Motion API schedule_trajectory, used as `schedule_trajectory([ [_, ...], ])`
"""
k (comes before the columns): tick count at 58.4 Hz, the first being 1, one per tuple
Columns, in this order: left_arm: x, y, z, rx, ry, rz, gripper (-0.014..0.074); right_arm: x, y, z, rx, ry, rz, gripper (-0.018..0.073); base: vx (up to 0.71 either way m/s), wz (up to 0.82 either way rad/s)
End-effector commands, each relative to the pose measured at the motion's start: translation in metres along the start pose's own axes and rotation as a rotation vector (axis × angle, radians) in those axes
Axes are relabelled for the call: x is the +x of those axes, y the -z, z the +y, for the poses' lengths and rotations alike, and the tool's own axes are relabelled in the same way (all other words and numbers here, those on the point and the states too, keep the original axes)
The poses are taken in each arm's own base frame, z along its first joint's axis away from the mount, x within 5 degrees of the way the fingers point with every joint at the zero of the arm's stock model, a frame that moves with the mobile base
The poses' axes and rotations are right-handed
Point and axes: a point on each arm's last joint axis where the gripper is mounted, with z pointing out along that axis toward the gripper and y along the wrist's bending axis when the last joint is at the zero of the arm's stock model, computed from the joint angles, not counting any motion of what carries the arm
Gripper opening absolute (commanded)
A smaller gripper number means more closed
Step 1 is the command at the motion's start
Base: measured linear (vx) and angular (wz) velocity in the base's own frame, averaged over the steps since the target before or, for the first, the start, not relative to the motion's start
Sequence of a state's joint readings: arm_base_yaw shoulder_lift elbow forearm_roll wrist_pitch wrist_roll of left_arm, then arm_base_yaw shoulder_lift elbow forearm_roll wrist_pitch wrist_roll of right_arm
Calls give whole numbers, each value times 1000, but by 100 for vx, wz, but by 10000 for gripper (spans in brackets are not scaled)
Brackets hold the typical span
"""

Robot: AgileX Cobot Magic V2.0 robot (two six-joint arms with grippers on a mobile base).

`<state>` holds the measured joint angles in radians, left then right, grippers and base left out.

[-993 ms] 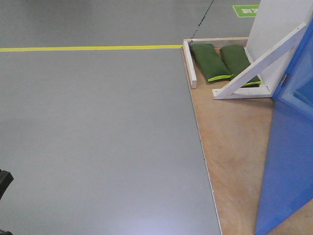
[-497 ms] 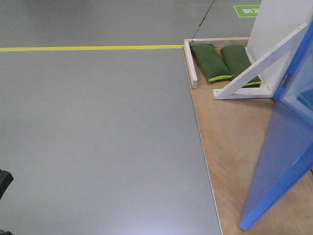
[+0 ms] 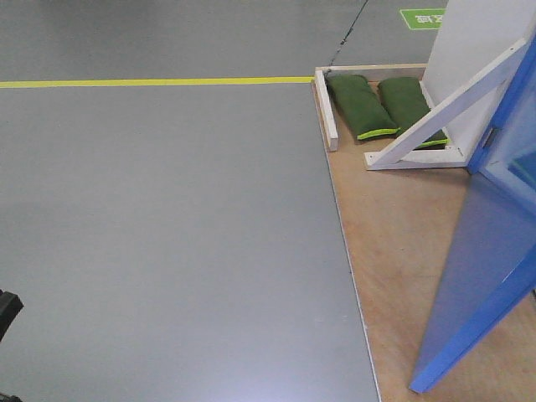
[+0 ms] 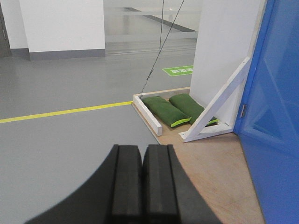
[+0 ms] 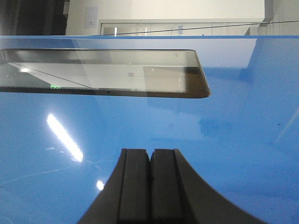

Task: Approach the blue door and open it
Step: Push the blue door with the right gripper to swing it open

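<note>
The blue door stands at the right edge of the front view, swung out at an angle over the wooden platform. Its lower corner is near the bottom of the frame. In the left wrist view the blue door fills the right side, and my left gripper is shut and empty above the floor, left of the door. My right gripper is shut with nothing in it, pointing straight at the glossy blue door below its window. I cannot tell whether it touches. The handle is out of view.
Two green sandbags lie at the platform's far end, by a white diagonal brace and a white wall panel. A yellow line crosses the grey floor. A low white rail edges the platform.
The door swung further open from one second ago, its lower corner sweeping left over the platform. Since half a second ago it has hardly moved.
</note>
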<state>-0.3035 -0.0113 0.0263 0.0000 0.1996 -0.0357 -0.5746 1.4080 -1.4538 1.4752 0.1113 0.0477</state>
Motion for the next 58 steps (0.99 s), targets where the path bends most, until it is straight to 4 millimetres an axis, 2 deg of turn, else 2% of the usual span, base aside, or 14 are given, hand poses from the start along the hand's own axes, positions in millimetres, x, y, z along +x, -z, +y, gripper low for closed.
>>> schedule_trajectory([
  [1, -17, 3, -1, 9, 11, -123, 73, 19, 9, 19, -53, -1, 138, -1, 0, 0],
  [18, -17, 3, -1, 9, 11, -123, 73, 59, 12, 24, -69, -20, 236, -1, 0, 0],
  [49, -17, 3, -1, 9, 11, -123, 73, 62, 11, 22, -62, -20, 268, -1, 0, 0],
  [58, -17, 3, -1, 9, 11, -123, 73, 78, 8, 18, -50, -27, 313, -1, 0, 0],
])
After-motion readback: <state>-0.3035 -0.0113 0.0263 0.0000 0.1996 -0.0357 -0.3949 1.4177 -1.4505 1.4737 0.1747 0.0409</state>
